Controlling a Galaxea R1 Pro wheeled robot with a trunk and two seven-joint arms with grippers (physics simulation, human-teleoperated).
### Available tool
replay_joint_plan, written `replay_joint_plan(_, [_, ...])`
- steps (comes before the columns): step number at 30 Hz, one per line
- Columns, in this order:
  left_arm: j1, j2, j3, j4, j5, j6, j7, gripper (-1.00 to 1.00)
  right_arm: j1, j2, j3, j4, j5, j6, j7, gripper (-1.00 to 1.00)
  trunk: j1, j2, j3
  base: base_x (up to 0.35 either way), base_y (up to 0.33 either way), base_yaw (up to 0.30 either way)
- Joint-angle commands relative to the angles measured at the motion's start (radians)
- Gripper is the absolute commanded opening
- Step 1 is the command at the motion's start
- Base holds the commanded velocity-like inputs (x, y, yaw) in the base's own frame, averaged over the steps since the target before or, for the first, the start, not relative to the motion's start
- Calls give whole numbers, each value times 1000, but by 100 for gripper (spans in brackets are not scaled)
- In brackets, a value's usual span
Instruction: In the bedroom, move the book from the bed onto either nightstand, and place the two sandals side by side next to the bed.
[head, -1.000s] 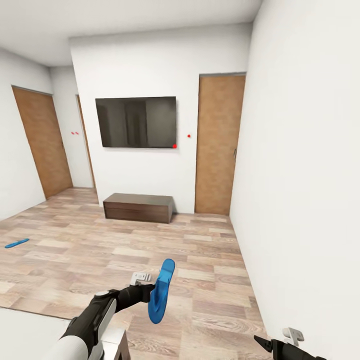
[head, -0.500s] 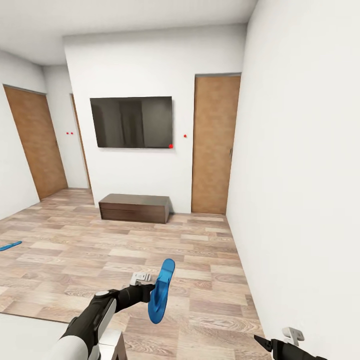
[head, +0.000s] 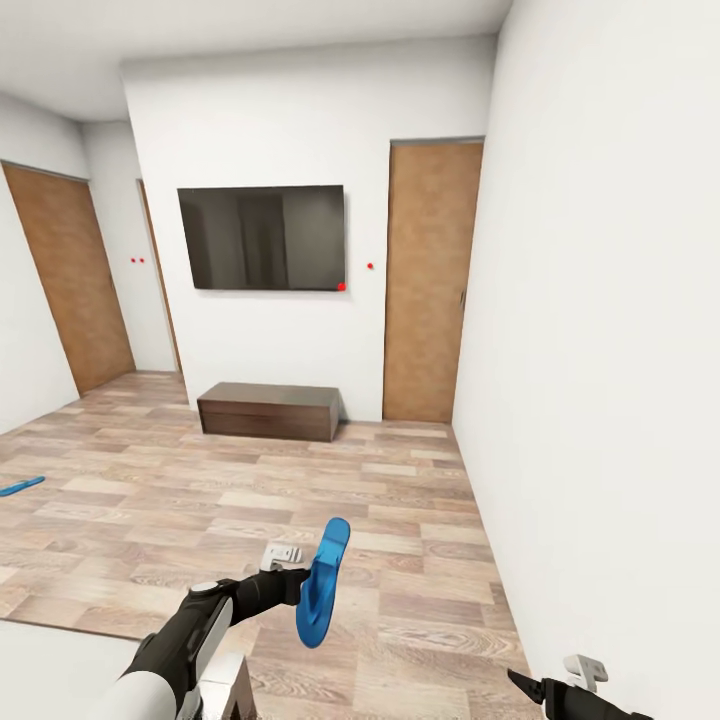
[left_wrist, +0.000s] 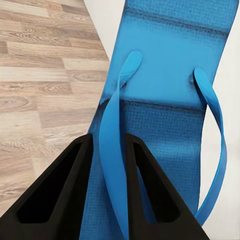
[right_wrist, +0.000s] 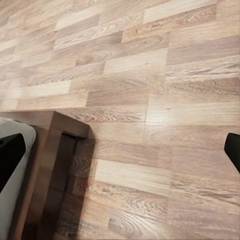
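Wood floor (head: 400, 500) lies open ahead; left gripper (head: 296, 586) clamps one sandal (head: 322, 582), right gripper's (head: 530, 685) opening unclear.

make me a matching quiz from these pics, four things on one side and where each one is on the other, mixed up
Things:
1. held sandal
2. second sandal
3. television
4. long low cabinet

Places:
A. on the floor against the far wall
B. pinched by its strap in the left gripper
C. mounted on the far wall
D. flat on the floor at far left

Pairs: 1-B, 2-D, 3-C, 4-A
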Motion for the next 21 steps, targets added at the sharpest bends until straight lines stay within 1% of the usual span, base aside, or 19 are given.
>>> replay_joint_plan(1, [-1,-2,8,-1,-6,7,-3,-100,-1,-1,7,0,-10,5,2,100,0,-2,-3,0,0,0])
replay_joint_plan(21, [-1,-2,8,-2,-6,7,-3,-100,-1,-1,6,0,-10,5,1,100,0,-2,-35,0,0,0])
